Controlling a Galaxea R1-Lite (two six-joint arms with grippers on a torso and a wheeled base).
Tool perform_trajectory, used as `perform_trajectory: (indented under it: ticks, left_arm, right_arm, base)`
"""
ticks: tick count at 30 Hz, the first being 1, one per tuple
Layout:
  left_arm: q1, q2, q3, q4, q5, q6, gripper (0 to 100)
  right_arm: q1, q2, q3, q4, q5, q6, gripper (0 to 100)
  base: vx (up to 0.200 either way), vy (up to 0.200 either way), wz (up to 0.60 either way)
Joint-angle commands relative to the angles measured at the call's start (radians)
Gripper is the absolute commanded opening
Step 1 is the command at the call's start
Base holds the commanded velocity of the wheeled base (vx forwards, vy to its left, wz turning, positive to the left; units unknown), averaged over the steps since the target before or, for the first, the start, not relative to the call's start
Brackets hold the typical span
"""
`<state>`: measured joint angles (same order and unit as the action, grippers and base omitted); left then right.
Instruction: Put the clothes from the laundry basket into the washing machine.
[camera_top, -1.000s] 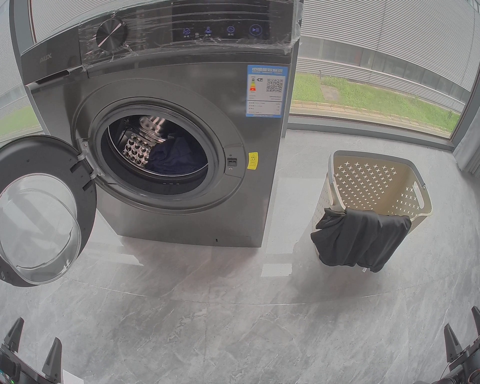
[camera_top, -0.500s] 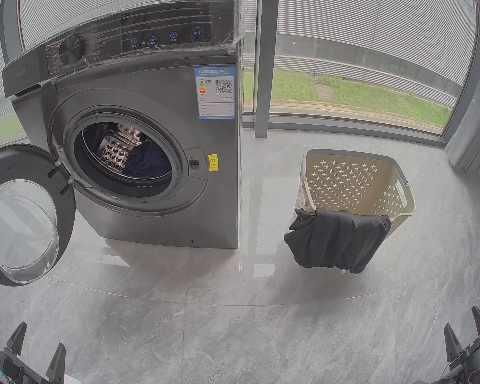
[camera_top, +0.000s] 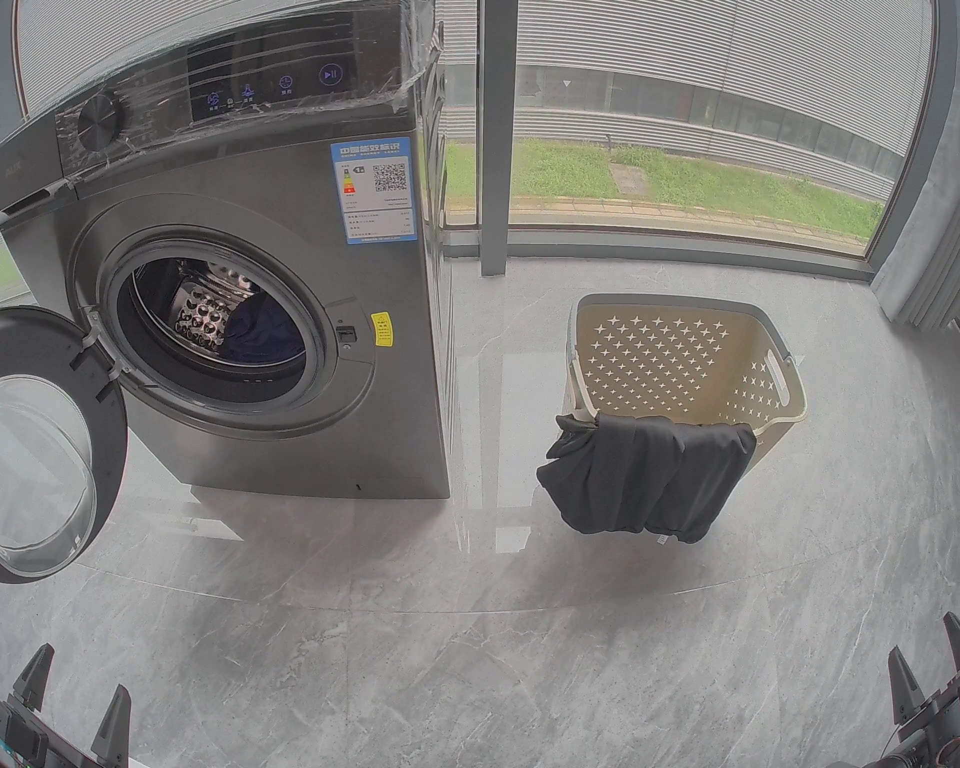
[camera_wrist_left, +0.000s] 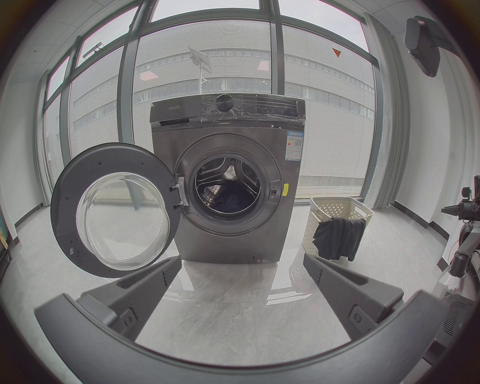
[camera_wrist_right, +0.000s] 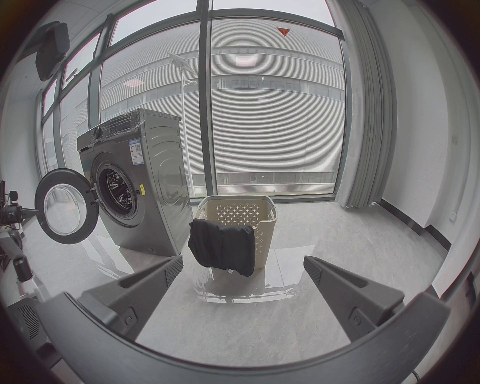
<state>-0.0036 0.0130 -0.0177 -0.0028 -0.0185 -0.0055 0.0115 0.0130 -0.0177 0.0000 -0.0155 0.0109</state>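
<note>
A grey front-loading washing machine (camera_top: 300, 400) stands at the left with its round door (camera_top: 50, 440) swung open; a dark blue garment (camera_top: 262, 335) lies in the drum. To its right a cream laundry basket (camera_top: 765, 345) stands on the floor, with a black garment (camera_top: 645, 475) draped over its near rim. The basket's inside looks bare. My left gripper (camera_top: 70, 695) is low at the near left, open and holding nothing. My right gripper (camera_top: 930, 660) is low at the near right, also open and holding nothing. Both are well short of the basket (camera_wrist_right: 265, 220) and machine (camera_wrist_left: 235, 240).
Grey tiled floor (camera_top: 480, 640) stretches between me and both objects. A big window (camera_top: 680, 150) runs behind the basket, with a curtain (camera_top: 925, 270) at the far right. The open door juts out at the left.
The head view has swung right: machine and basket sit further left in the picture. Both grippers stay low and open, and the black garment hangs as before.
</note>
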Motion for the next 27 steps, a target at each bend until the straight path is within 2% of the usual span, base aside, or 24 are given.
perform_trajectory:
  ticks: [1,23,27]
  left_arm:
    - [0.001,-0.013,0.018,0.000,0.000,-0.001,100]
    - [0.001,-0.013,0.018,0.001,0.000,0.001,100]
    - [0.001,-0.013,0.018,0.000,0.000,0.001,100]
  right_arm:
    - [0.001,-0.013,0.018,0.000,0.000,0.000,100]
    - [-0.002,-0.013,0.016,0.002,-0.006,0.003,100]
    - [-0.001,-0.013,0.018,0.002,-0.007,0.006,100]
  base:
    - [0.000,-0.200,0.00]
    - [0.000,-0.200,0.00]
    - [0.000,0.000,0.00]
